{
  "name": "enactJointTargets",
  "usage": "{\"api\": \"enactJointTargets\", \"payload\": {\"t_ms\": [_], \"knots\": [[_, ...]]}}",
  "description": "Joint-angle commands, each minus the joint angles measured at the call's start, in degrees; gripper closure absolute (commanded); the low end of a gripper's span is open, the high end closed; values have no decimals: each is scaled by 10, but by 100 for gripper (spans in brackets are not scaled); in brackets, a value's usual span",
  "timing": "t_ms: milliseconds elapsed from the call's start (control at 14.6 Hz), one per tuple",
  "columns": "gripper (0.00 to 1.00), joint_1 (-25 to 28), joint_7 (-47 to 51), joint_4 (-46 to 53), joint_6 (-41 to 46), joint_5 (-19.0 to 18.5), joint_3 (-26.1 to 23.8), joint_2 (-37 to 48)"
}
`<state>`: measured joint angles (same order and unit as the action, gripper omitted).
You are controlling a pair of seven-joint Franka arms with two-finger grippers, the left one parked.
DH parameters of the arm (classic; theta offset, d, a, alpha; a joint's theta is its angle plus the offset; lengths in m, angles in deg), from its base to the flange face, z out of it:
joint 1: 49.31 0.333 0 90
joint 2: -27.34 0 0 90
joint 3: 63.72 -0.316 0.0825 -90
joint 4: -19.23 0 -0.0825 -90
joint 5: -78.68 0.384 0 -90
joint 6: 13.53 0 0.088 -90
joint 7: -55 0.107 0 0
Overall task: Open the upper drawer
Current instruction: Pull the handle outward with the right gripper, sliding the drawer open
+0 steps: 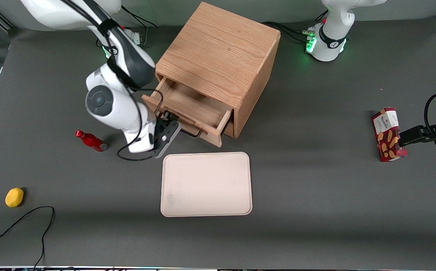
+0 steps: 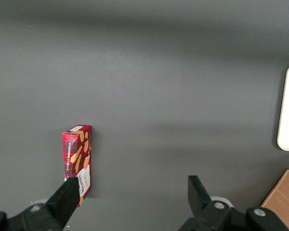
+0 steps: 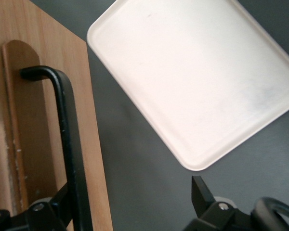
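A yellow ball (image 1: 14, 197) is lying toward the working arm's end of the table, with a red bottle (image 1: 90, 140) nearer the cabinet (image 1: 218, 64). The gripper (image 1: 168, 130) is hanging just in front of the upper drawer (image 1: 191, 113), its fingers spread wide apart and clamping nothing; the black handle (image 3: 70, 144) is running beside one finger (image 3: 62, 204). The drawer is standing well pulled out of the cabinet, its wooden box showing. A pale tray (image 1: 206, 184) is resting nearer the front camera. Backing away carelessly, that finger could be snagging the handle and dragging the drawer further or skewing the cabinet.
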<state>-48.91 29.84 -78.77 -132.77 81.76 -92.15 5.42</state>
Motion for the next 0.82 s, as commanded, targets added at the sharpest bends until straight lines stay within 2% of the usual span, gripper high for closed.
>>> {"api": "enactJointTargets", "payload": {"t_ms": [0, 479, 753], "knots": [[0, 4, -36, 38, 1, 6, 22, -22], [0, 3, -49, 66, -14, 5, 65, -37], [0, -3, -48, 67, -20, 4, 71, -37]]}}
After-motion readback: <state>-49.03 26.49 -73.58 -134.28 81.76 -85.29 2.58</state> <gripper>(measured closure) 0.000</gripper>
